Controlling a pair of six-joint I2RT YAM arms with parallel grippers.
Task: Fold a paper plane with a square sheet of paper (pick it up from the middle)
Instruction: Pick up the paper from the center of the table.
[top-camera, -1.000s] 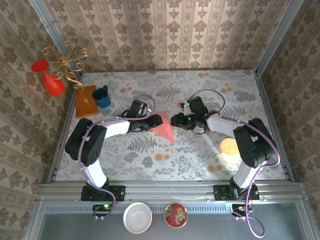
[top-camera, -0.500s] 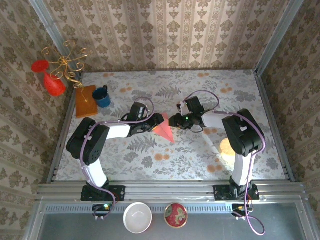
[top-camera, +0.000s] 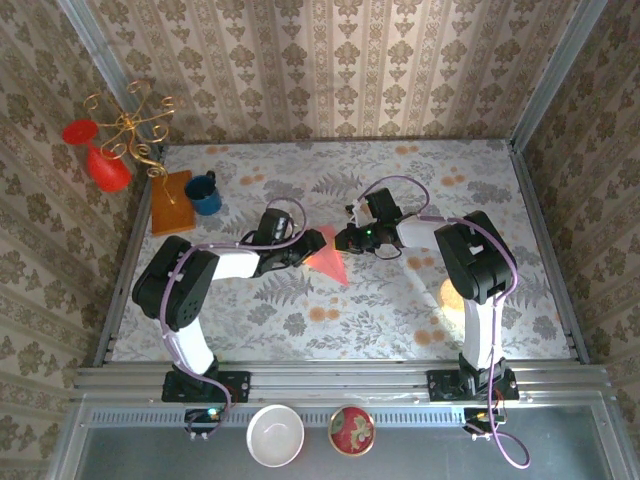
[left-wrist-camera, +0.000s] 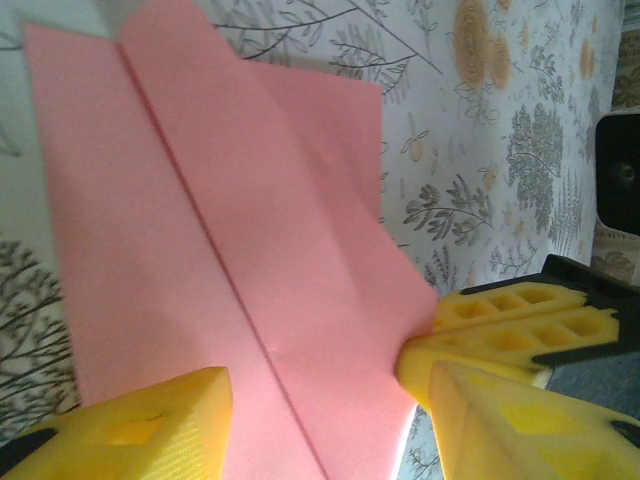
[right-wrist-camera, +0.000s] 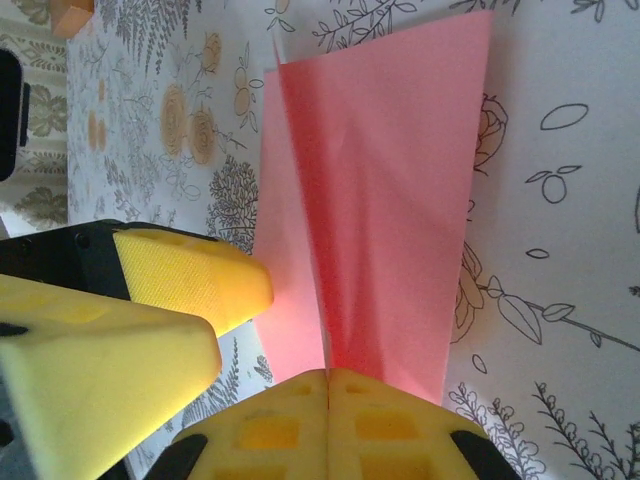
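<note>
Table (top-camera: 400, 300): flower-and-fern patterned top filling the middle of the overhead view, patterned walls on three sides.

Left arm (top-camera: 180, 285) and right arm (top-camera: 480, 270): bases at the bottom of the frame, both bent inward, wrists meeting at frame centre.

Pink paper (top-camera: 328, 262): partly folded, one long centre crease, lying on the table at frame centre between the two wrists, pointed end toward lower right.

Brown board (top-camera: 171, 202): flat, upper left, against the table edge.

Red vase (top-camera: 108, 170): far upper left, beside a gold wire stand (top-camera: 130, 125).

White bowl (top-camera: 276, 435) and red patterned bowl (top-camera: 351, 430): side by side, bottom centre, on the shelf in front of the bases.

Blue mug (top-camera: 205, 194): just right of the board.

Right gripper (right-wrist-camera: 328, 378): yellow fingers clenched together on the paper's creased edge.

Left gripper (left-wrist-camera: 330, 380): released, fingers spread, paper lying between them.
</note>
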